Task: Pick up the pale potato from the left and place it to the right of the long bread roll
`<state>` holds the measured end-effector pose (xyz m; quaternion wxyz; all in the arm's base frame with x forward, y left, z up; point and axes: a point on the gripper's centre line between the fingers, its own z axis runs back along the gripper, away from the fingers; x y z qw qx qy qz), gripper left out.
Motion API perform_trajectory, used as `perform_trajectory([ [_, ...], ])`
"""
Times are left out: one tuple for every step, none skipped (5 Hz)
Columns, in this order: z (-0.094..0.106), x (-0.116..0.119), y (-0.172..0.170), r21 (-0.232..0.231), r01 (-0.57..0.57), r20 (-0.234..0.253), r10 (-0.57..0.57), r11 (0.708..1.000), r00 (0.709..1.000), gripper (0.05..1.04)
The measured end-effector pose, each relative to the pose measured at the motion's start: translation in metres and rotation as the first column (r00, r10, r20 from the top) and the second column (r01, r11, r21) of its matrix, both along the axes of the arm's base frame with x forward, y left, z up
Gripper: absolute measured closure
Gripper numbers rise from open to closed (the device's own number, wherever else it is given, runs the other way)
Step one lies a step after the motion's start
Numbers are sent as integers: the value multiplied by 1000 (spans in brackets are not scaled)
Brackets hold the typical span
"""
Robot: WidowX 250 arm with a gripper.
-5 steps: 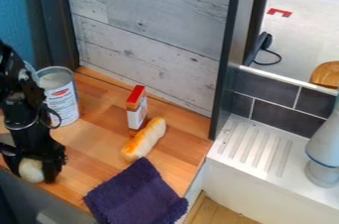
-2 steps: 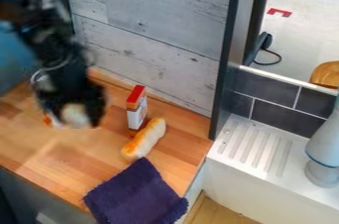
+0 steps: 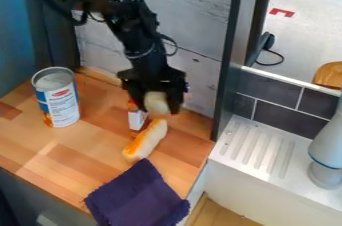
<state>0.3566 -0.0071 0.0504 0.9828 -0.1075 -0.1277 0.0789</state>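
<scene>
- The gripper has swung away from the can, from near the counter's front edge, past the can's front and over to its right side in the view.
- It is pinching a pale, rounded thing, which has travelled with it all the way (part of it is hidden between the fingers, so I can't name it for sure).
- That means the grip is probably sound and the carrying well under way, though the pale thing seems not to be set down.
- The can, masked by the arm a moment ago, is in full sight again, upright on the wooden counter just where it was.
- Right of the can, the small box is now partly covered by the gripper (whether they touch, I cannot tell); a knock looks like the main risk.
- The bread-like roll hasn't moved, lying right of the can and nearer the front edge.
- The dark cloth hasn't shifted either, farther from the can than the roll, draped over that edge.
</scene>
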Motion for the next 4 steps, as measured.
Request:
perform_trajectory([
  [-23, 13, -18, -22, -19, -41, 18, 1000, 999, 218],
  [-37, 9, -29, 31, -44, -95, 47, 999, 994, 218],
  [-44, 5, -27, 38, -58, -94, 61, 998, 994, 218],
  [-47, 0, -26, 50, -57, -97, 62, 997, 993, 218],
])
